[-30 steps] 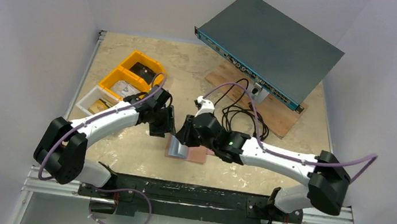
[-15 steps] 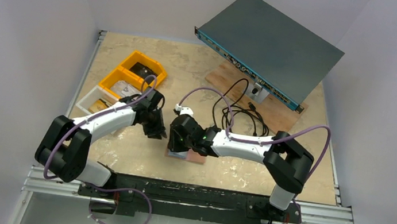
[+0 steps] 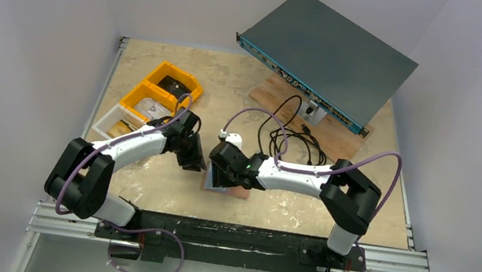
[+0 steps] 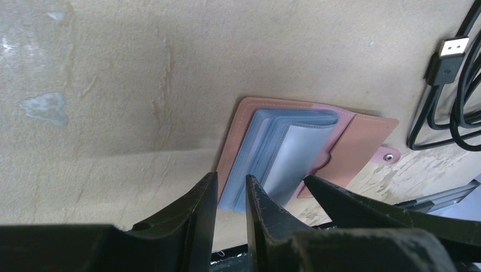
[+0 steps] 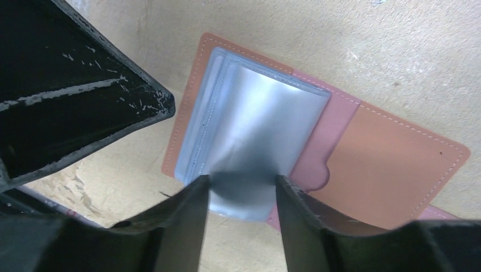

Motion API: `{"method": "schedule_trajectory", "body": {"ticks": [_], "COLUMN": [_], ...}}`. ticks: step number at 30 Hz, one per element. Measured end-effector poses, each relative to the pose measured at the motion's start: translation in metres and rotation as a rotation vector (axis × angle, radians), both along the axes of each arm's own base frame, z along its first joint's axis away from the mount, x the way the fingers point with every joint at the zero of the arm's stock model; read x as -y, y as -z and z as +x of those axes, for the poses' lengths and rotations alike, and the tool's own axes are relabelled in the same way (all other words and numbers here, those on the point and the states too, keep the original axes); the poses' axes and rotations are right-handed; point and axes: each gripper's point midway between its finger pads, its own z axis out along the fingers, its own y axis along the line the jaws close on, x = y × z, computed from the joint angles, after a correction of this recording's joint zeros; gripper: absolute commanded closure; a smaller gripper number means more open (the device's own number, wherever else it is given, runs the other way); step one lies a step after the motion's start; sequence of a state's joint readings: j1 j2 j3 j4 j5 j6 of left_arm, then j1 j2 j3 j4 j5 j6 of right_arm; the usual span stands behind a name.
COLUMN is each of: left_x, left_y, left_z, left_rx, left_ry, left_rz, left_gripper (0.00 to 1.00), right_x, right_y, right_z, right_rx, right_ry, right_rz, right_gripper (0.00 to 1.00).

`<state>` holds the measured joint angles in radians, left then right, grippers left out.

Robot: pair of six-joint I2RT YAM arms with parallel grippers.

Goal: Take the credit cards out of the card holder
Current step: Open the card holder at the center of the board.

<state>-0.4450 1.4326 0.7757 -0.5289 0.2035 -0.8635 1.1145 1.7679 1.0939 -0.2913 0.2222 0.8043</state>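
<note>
Fingers (image 4: 198,226) of the left hand (image 4: 231,184) stand narrowly apart at the card holder's (image 4: 363,141) sleeve-side edge. A corner of the pale blue-grey sleeve stack (image 4: 261,147) sits in the gap; whether the pads bear on it cannot be told. Right hand (image 5: 242,186) is apart, its fingers straddling the raised top leaf (image 5: 255,119) of that stack, with no clamp on the leaf evident. Card holder lies open and flat on the worktop (image 4: 142,85), tan inner face up. Its snap stud (image 4: 388,158) sits on the tab at the side away from the left hand, and a black cable (image 4: 454,96) lies beyond the holder.

Handling, as judged: the holder is light and will slide or lift if a card drags, so one hand should pin the leather cover. Sleeves look thin, limp and glossy, likely slippery. The credit cards should be stiff, best pinched at an exposed edge and drawn straight out of the pocket.

Not established: no credit cards can be told apart from the sleeves. Pocket openings are unseen. The leaf's near edge lies in shadow between the right fingers. From overhead, both hands cover most of the holder.
</note>
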Motion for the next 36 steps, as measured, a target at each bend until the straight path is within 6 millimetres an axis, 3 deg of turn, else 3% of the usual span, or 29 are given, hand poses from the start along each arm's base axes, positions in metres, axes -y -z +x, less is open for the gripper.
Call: {"method": "schedule_trajectory", "body": {"ticks": [4, 12, 14, 19, 24, 30, 36], "left_x": [0.006, 0.008, 0.008, 0.007, 0.004, 0.006, 0.011], "left_y": [-0.001, 0.001, 0.001, 0.003, 0.009, 0.010, 0.008], "left_z": [-0.002, -0.005, -0.005, -0.006, -0.013, -0.017, -0.021], "left_rx": [0.004, 0.001, -0.001, -0.007, -0.028, -0.030, -0.024], "left_ry": [0.019, 0.031, 0.026, 0.022, 0.020, 0.034, 0.060], "left_rz": [-0.011, -0.011, -0.012, -0.010, 0.000, 0.001, 0.007], "left_gripper": [0.76, 0.76, 0.76, 0.76, 0.76, 0.76, 0.76], "right_x": [0.002, 0.003, 0.002, 0.000, -0.005, -0.002, 0.001], "right_y": [0.001, 0.012, 0.014, 0.015, 0.013, 0.016, 0.018], "right_z": [0.000, 0.002, 0.004, 0.006, 0.012, 0.015, 0.014], "right_rx": [-0.001, 0.000, 0.001, 0.006, 0.011, 0.005, -0.011], "right_ry": [0.007, 0.013, 0.016, 0.021, 0.043, 0.055, 0.051], "right_rz": [-0.008, -0.038, -0.045, -0.045, -0.008, 0.037, 0.086], "right_gripper": [0.33, 0.35, 0.39, 0.65, 0.83, 0.95, 1.00]}}
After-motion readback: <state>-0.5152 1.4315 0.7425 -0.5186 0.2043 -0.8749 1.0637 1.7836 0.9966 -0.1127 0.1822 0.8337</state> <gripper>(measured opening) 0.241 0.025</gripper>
